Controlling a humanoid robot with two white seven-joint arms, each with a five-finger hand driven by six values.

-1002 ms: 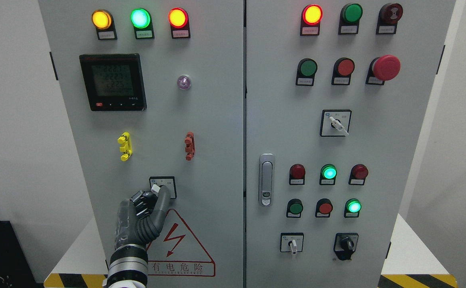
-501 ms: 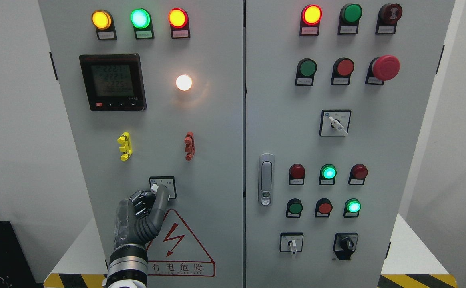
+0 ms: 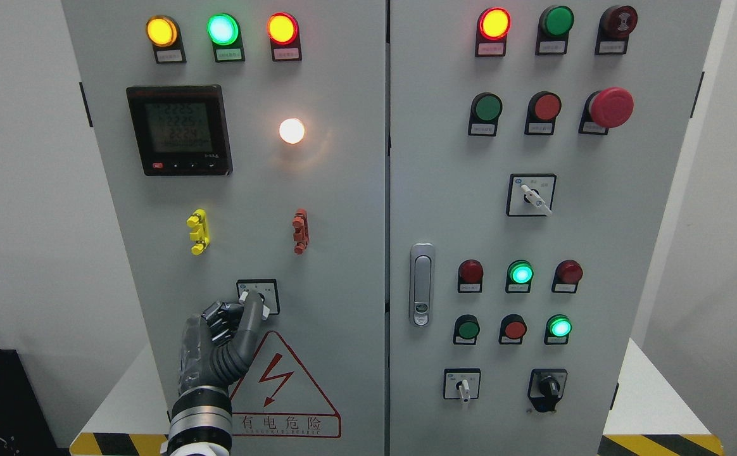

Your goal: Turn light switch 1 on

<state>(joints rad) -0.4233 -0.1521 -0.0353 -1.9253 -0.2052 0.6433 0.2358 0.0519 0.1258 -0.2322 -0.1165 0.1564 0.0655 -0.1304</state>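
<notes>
Grey cabinet (image 3: 343, 209) stands on white platform (image 3: 653, 392); yellow-black hazard stripe (image 3: 653, 444) along platform front edge

We're looking at a cabinet (image 3: 343, 209) of smooth, matt grey painted sheet metal. Its door handle (image 3: 421, 284) is dull, satin grey metal. The pilot lamps (image 3: 223, 29) have glossy translucent plastic lenses, and the meter (image 3: 179, 130) sits in glossy black plastic. Our left hand (image 3: 220, 345) shows dark ribbed rubbery finger covers, above a brushed, silvery metal wrist cuff (image 3: 199, 415).
</notes>
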